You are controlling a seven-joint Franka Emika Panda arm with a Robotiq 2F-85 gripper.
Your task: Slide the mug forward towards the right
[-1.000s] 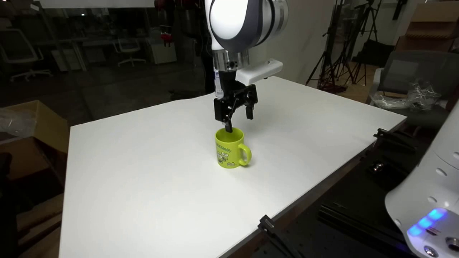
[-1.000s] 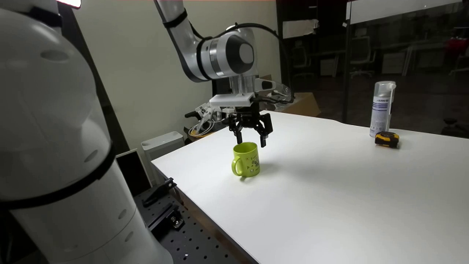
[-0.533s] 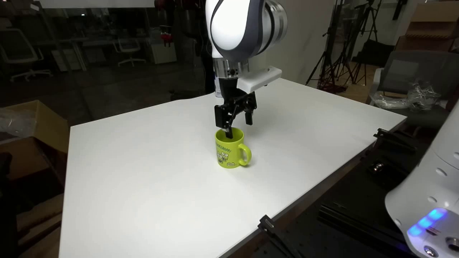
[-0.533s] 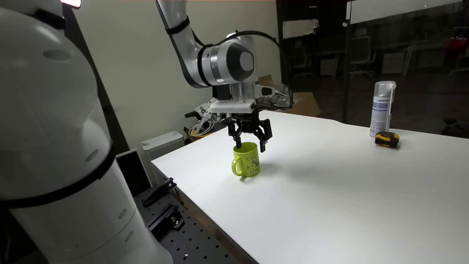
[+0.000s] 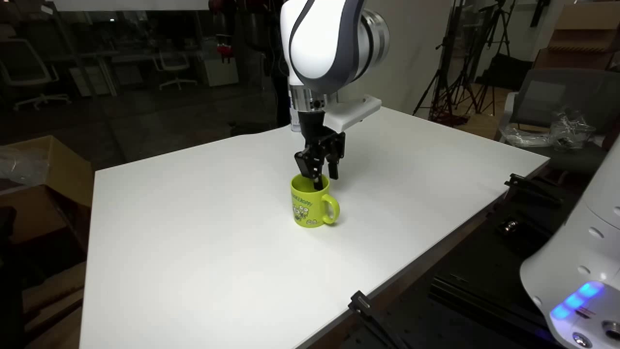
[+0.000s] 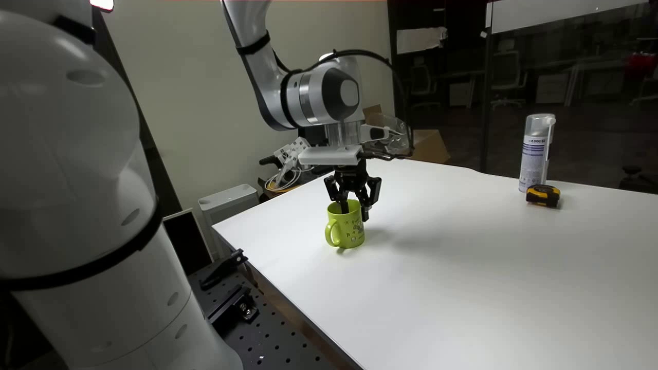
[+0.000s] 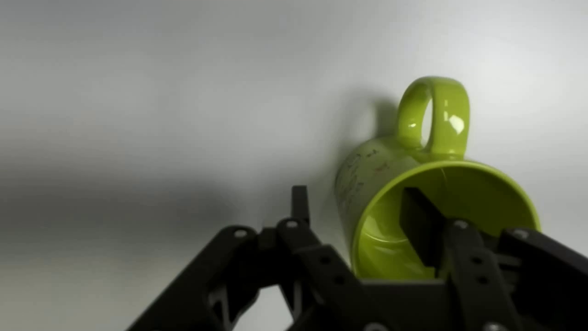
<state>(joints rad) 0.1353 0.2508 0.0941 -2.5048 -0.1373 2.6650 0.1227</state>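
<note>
Mug stands upright on the desk, and the pincer straddles its wall with fingers wide. Better to close softly, then slide without lifting.

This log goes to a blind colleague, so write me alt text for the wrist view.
The black tool straddles the wall of a yellow-green mug, its fingers parted: one inside the mug, the other outside it, to the left in the picture. Seen from above, the mug stands on a pale tabletop, its handle pointing toward the picture's top.
</note>
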